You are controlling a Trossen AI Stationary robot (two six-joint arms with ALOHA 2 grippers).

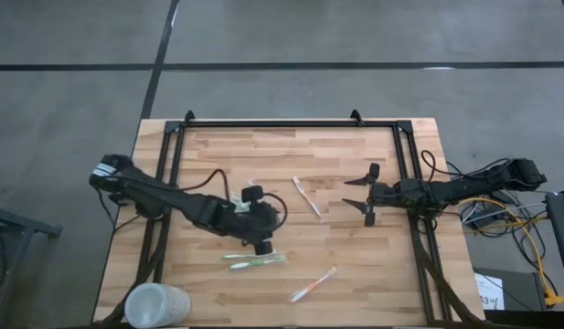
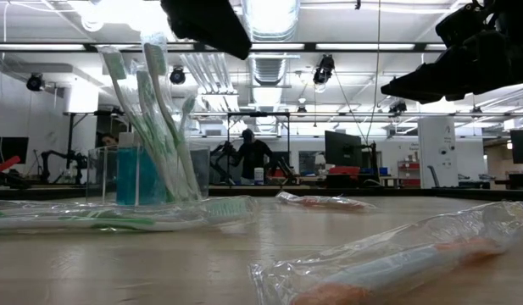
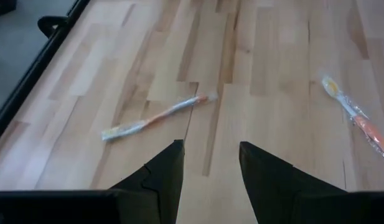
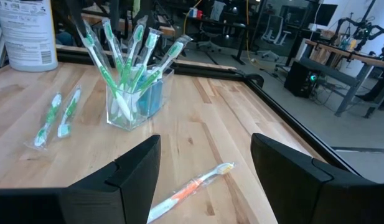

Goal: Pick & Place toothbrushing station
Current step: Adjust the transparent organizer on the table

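Note:
The toothbrushing station, a small see-through holder (image 4: 132, 102), stands upright on the wooden table with several wrapped green toothbrushes and a blue tube in it. It also shows in the low view (image 2: 142, 174). My left gripper (image 1: 263, 220) is open above it and largely hides it in the high view. Nothing shows between its fingers in the left wrist view (image 3: 210, 168). My right gripper (image 1: 366, 196) is open and empty above the table's right half, facing the holder (image 4: 207, 168).
Two wrapped green toothbrushes (image 1: 254, 262) lie near the holder. An orange one (image 1: 313, 285) lies toward the near edge and a white-and-orange one (image 1: 307, 196) lies mid-table. A larger white tub (image 1: 156, 304) stands at the near left corner. A black frame (image 1: 291, 122) runs around the table.

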